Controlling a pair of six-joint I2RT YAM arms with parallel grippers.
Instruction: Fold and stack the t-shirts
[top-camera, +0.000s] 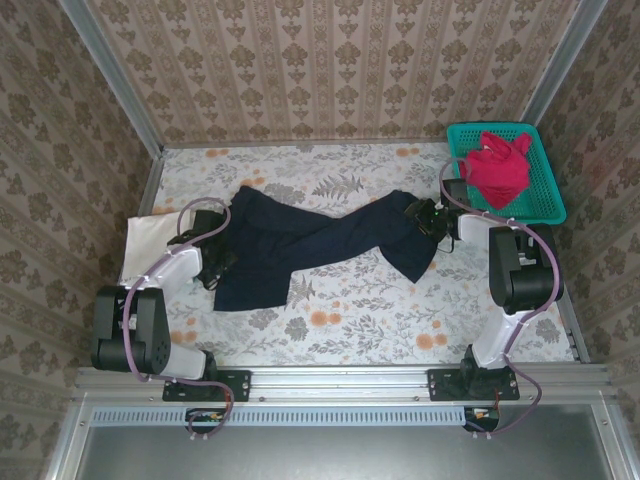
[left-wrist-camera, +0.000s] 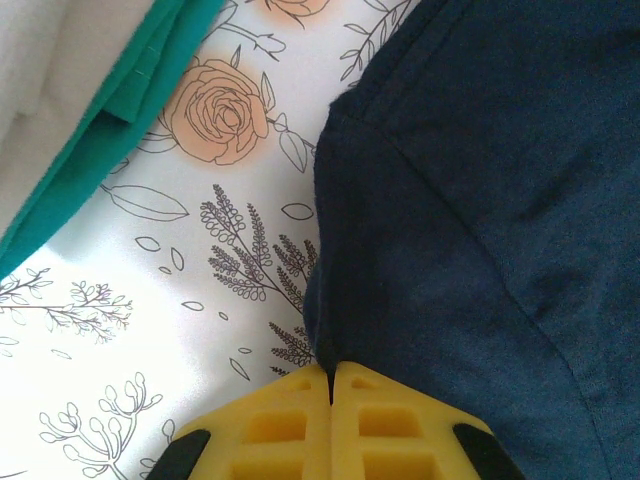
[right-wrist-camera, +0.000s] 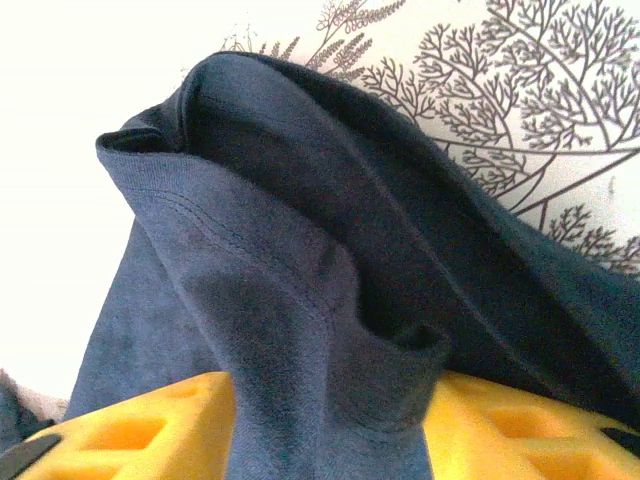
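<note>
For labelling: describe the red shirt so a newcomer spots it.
At the floral table's far right corner sits a teal basket. The red shirt lies bunched inside it. It's the only red cloth; the navy shirt sprawls mid-table.

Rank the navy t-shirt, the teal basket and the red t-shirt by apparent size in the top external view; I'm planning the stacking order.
1. navy t-shirt, spread across the table
2. teal basket
3. red t-shirt, bunched inside the basket

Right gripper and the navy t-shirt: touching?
Touching. The right wrist view shows the navy t-shirt inside the open right gripper: the cloth rises straight out from between its yellow jaws, touching them.
</note>
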